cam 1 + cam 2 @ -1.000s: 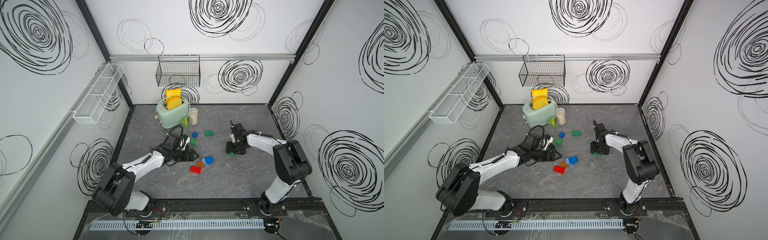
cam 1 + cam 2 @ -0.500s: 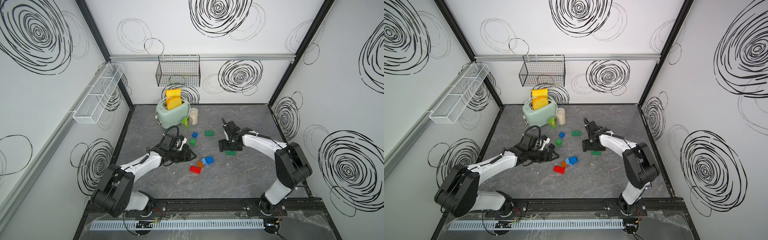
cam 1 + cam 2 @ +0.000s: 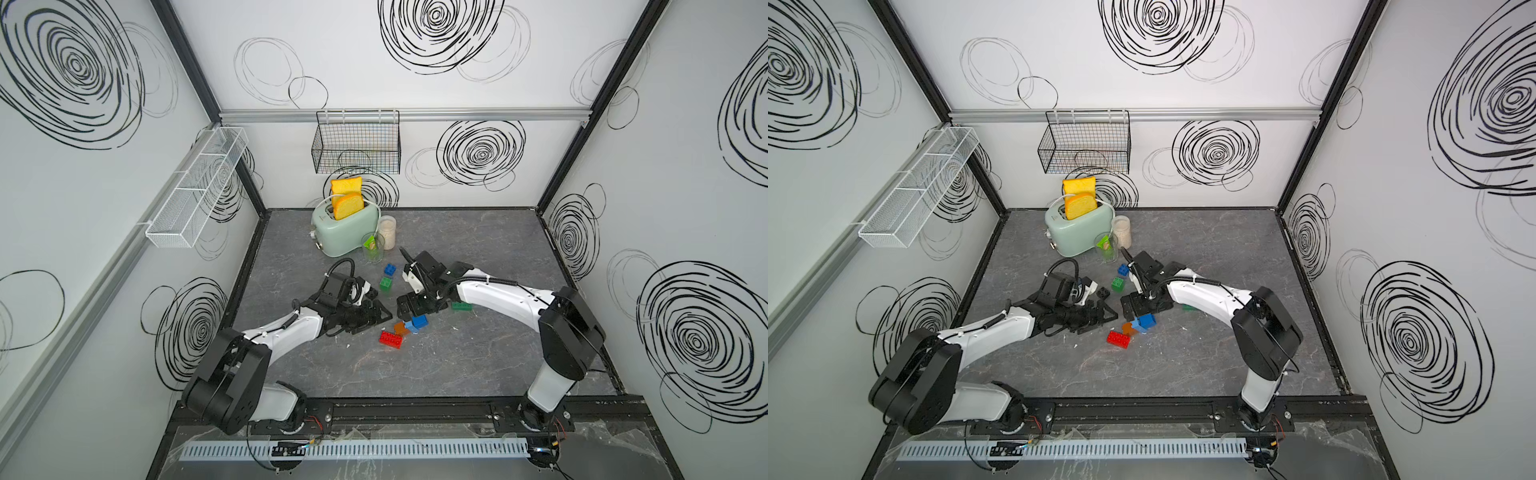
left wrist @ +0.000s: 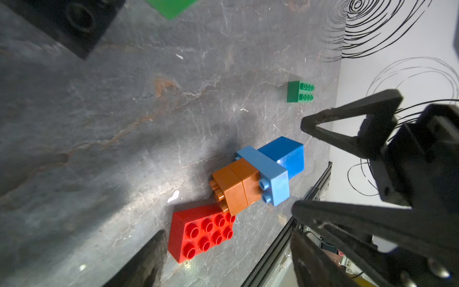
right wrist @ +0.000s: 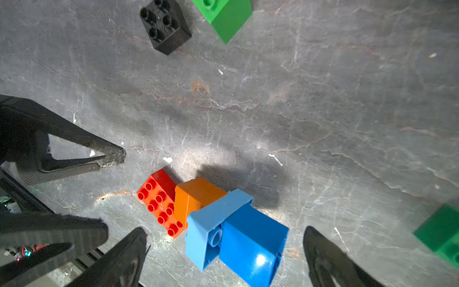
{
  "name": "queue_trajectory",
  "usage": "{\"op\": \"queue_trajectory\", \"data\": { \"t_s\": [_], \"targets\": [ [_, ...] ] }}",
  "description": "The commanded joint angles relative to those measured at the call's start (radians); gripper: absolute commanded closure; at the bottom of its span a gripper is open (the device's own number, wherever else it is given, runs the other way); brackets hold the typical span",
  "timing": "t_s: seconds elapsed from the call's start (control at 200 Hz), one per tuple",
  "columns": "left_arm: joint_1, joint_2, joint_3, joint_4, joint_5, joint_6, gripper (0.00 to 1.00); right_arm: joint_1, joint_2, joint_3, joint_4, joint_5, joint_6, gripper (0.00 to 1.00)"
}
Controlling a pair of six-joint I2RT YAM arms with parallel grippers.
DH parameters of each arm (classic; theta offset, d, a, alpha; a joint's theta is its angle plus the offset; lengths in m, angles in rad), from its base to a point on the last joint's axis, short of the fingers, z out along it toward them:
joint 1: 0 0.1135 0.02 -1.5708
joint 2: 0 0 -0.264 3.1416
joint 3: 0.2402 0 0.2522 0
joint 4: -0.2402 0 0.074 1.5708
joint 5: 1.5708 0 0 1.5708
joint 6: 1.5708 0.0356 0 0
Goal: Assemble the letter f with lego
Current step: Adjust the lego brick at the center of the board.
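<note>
A blue (image 5: 250, 243), a light blue (image 5: 213, 218) and an orange lego brick (image 5: 196, 196) lie joined on the table, touching a red brick (image 3: 390, 339). My right gripper (image 3: 415, 305) hangs wide open just over the blue end, holding nothing; in the right wrist view the blue brick shows between its fingertips (image 5: 330, 258). My left gripper (image 3: 384, 316) is open too, beside the cluster, with the red brick (image 4: 201, 233) ahead of its fingers. A green oblong brick (image 3: 461, 306) lies free under the right arm.
A green square brick (image 3: 385, 284), a small blue brick (image 3: 390, 269) and a black brick (image 5: 165, 24) lie behind the grippers. A toaster (image 3: 345, 230), a glass (image 3: 373, 248) and a jar (image 3: 387, 232) stand at the back. A wire basket (image 3: 356, 147) hangs on the wall.
My right gripper let go of the green oblong brick, opened wide and moved left to the blue cluster. The left arm has barely moved.
</note>
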Motion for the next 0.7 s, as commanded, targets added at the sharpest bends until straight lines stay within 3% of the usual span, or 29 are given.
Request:
{"op": "queue_trajectory", "data": {
  "t_s": [0.0, 0.365, 0.695],
  "targets": [
    [-0.039, -0.002, -0.011, 0.074, 0.032, -0.061, 0.20, 0.012, 0.005, -0.018, -0.024, -0.022, 0.029, 0.01],
    [-0.086, 0.129, 0.017, 0.215, 0.072, -0.178, 0.21, 0.009, -0.001, -0.043, -0.023, -0.044, 0.045, 0.03],
    [-0.081, 0.158, 0.006, 0.304, 0.062, -0.263, 0.22, -0.048, -0.040, -0.092, 0.018, -0.116, 0.048, 0.02]
  ]
}}
